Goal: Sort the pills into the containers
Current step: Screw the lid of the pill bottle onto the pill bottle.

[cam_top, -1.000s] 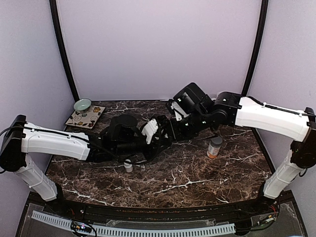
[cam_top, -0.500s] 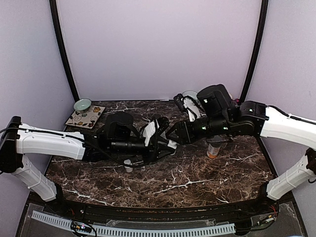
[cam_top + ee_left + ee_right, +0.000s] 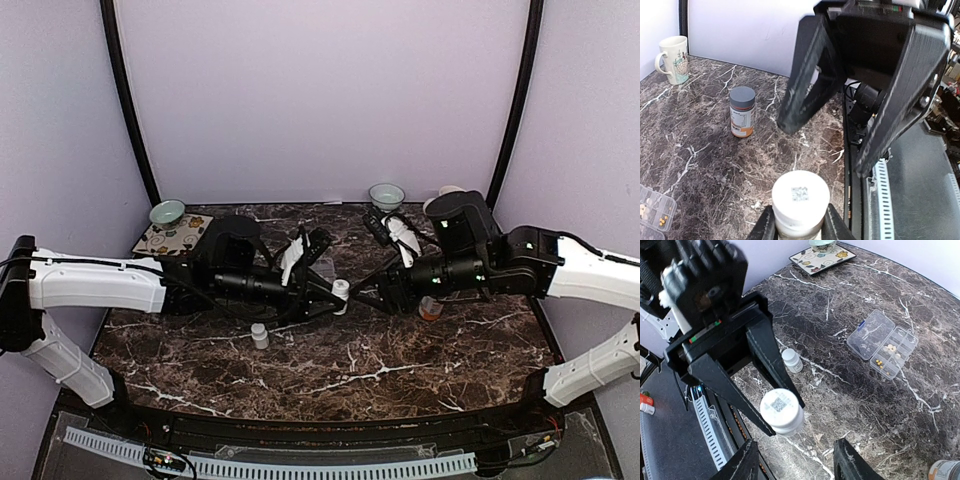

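My left gripper (image 3: pixel 800 219) is shut on a small white bottle (image 3: pixel 801 196) with a printed square code on its cap, held above the marble. In the top view that bottle (image 3: pixel 340 292) hangs between the two grippers. My right gripper (image 3: pixel 796 464) faces it, open, with the bottle (image 3: pixel 782 412) just beyond its fingertips and nothing between them. The clear pill box (image 3: pixel 882 342) lies open on the table, with pale pills (image 3: pixel 889 347) in one compartment. The left wrist view catches only its corner (image 3: pixel 655 212).
A second small white bottle (image 3: pixel 791 360) stands on the marble near the front (image 3: pixel 259 335). An orange bottle with a grey cap (image 3: pixel 742 111) stands by my right arm. A mug (image 3: pixel 674 59), two bowls (image 3: pixel 167 212) (image 3: pixel 386 195) and a patterned plate (image 3: pixel 172 237) line the back.
My right arm has drawn back to the right, away from my left gripper, and its jaws have widened a little. The left gripper has turned a little with the white bottle in it.
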Action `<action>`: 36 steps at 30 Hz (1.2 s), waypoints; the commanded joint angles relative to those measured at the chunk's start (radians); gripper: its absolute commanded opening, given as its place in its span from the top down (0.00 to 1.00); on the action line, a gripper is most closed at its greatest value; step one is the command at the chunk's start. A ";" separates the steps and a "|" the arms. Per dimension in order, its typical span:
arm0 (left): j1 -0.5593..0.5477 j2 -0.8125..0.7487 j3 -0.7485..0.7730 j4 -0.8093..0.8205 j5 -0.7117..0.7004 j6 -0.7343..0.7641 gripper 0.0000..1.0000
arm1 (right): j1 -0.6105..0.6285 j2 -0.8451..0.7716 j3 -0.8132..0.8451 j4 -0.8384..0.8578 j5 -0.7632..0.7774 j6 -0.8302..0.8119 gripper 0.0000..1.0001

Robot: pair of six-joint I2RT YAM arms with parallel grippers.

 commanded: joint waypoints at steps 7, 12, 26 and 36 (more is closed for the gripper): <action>0.022 0.000 0.087 -0.082 0.210 -0.048 1.00 | -0.002 -0.036 -0.016 0.076 -0.077 -0.067 0.48; 0.022 0.011 0.102 -0.094 0.232 -0.052 1.00 | -0.002 -0.023 -0.004 0.077 -0.087 -0.074 0.49; 0.023 0.039 0.127 -0.108 0.254 -0.042 1.00 | -0.003 0.010 0.000 0.107 -0.150 -0.066 0.50; 0.023 0.054 0.135 -0.111 0.263 -0.038 1.00 | -0.009 0.040 0.018 0.111 -0.175 -0.071 0.56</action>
